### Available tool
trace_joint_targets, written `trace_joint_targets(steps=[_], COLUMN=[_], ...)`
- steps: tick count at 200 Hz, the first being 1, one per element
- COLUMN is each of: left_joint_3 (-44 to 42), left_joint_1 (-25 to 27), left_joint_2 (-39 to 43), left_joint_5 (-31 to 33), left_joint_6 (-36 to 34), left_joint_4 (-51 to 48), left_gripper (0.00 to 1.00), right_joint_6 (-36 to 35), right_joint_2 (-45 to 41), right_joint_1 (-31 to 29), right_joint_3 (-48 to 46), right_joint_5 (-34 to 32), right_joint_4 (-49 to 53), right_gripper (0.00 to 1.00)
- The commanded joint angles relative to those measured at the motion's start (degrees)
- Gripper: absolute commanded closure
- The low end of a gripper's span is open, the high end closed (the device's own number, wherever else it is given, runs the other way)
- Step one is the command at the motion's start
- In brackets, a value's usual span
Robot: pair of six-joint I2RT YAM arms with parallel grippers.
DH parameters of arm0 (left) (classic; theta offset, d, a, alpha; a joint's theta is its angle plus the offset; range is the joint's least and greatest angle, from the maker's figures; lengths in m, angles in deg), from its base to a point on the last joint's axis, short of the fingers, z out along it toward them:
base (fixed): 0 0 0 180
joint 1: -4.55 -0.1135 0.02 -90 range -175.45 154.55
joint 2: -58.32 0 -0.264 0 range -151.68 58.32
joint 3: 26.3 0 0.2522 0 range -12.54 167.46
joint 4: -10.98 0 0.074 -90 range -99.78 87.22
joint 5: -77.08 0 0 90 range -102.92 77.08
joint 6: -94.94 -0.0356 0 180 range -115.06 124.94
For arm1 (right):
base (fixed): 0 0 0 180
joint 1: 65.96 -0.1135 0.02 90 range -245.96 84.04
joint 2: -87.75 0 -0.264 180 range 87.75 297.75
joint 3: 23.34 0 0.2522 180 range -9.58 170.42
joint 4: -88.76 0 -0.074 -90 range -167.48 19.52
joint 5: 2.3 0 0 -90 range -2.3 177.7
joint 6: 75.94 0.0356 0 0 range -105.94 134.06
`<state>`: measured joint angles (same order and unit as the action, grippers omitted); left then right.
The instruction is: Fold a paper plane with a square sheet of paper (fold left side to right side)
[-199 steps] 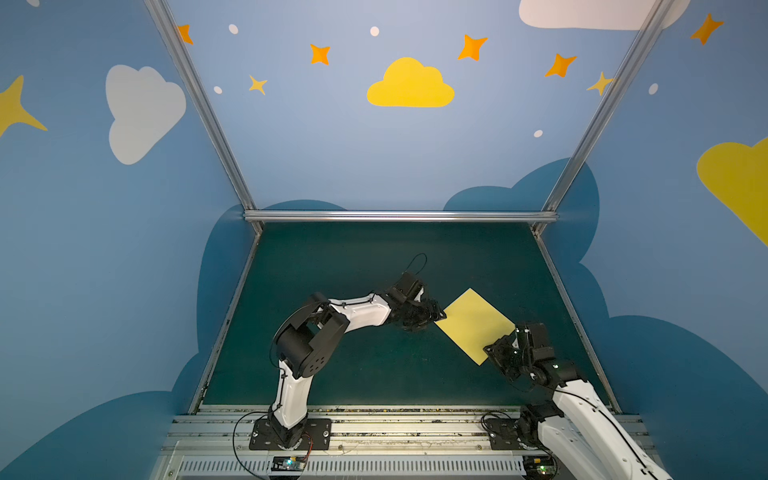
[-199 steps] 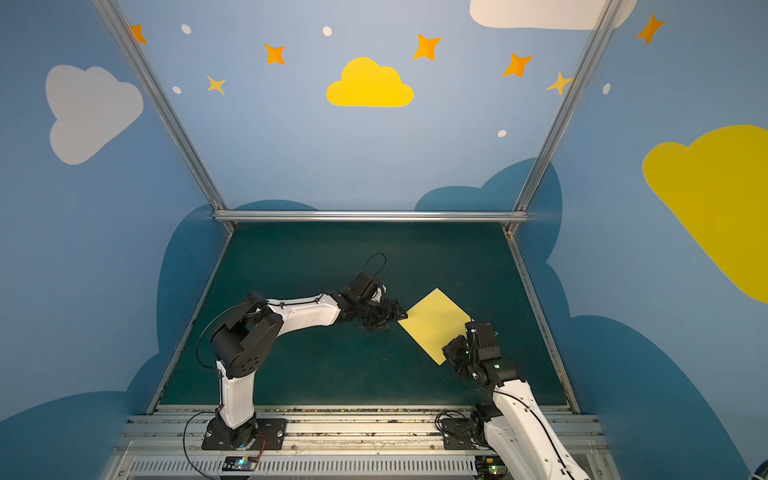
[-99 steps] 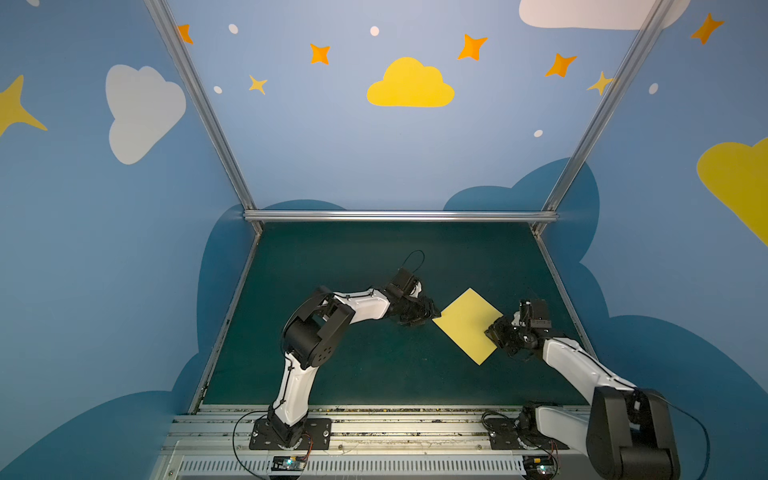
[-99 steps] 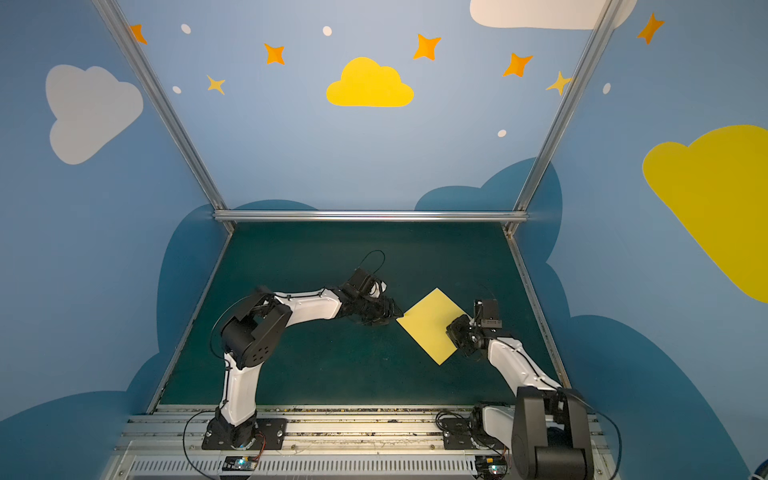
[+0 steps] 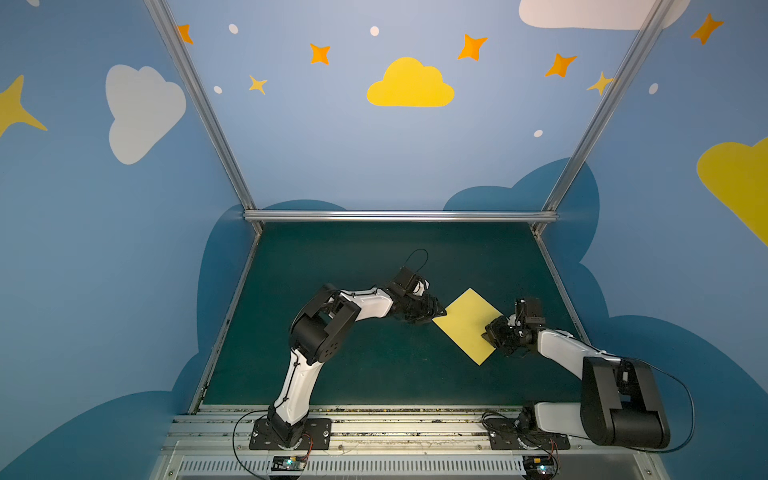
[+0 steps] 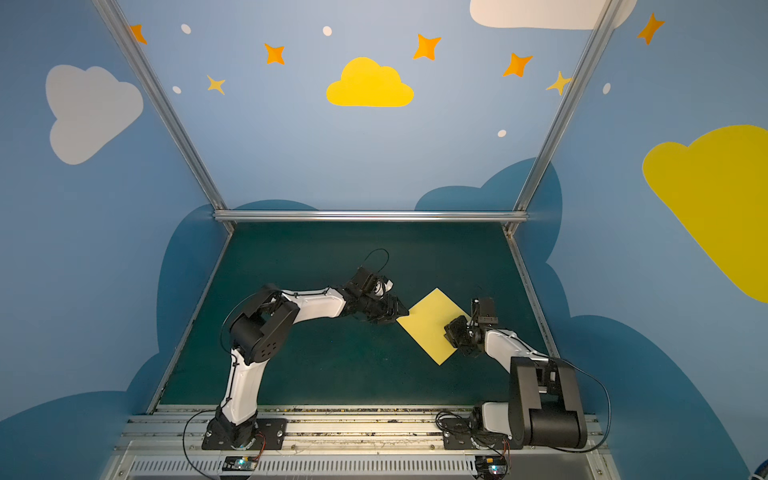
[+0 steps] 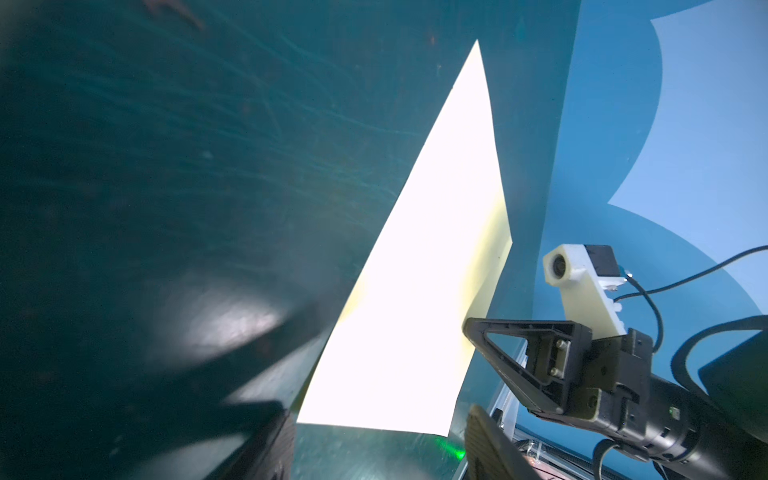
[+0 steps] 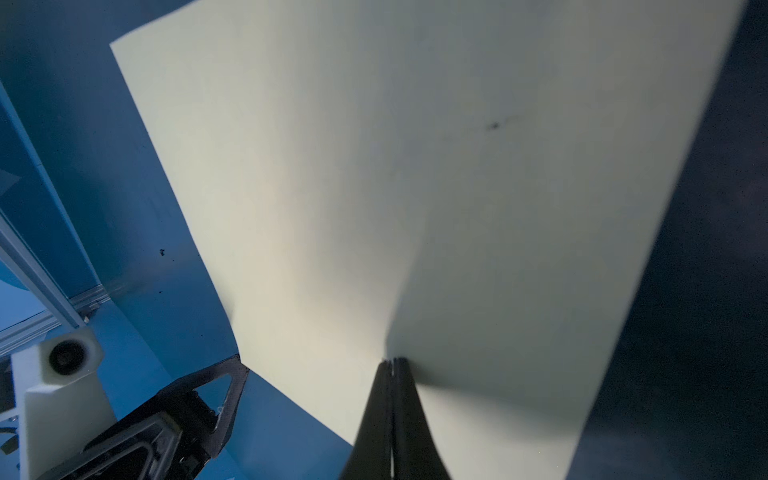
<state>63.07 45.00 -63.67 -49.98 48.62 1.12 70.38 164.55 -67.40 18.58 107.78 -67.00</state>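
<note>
The square sheet of paper lies unfolded on the green mat, turned like a diamond, right of centre. No paper plane is in view. My left gripper is open at the sheet's left corner. In the left wrist view that near edge of the sheet lies just ahead of the gap between its fingers. My right gripper is shut and presses on the sheet's right edge. In the right wrist view the closed tips press on top of the paper, which lies flat under them.
Aluminium rails border the green mat at the back and along both sides, with blue walls behind. Both arm bases stand on the front rail. The right arm's black elbow hangs low at the front right.
The right arm has stretched forward and low, and its gripper has shut and presses on the sheet's right edge. The left gripper narrowed slightly and stayed at the left corner.
</note>
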Motion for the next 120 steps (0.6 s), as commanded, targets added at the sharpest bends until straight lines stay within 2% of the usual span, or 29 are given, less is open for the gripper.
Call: trace_joint_targets(steps=[1, 92, 120], left_joint_3=[0.1, 0.1, 1.8], left_joint_1=[0.9, 1.0, 1.0], left_joint_2=[-2.9, -4.9, -6.0], left_joint_5=[-0.8, -5.6, -6.3], left_joint_6=[-0.6, 1.3, 0.7], left_joint_4=[0.4, 10.3, 9.5], left_gripper=[0.33, 0.31, 0.38], right_joint_6=[0.1, -0.3, -0.5], right_joint_2=[1.0, 2.7, 2.9], right_joint_1=[0.1, 0.2, 0.2], right_joint_3=[0.1, 0.1, 0.2], right_joint_5=[-0.6, -1.1, -1.1], right_joint_4=[1.3, 1.6, 1.5], right_gripper=[0.98, 1.0, 1.0])
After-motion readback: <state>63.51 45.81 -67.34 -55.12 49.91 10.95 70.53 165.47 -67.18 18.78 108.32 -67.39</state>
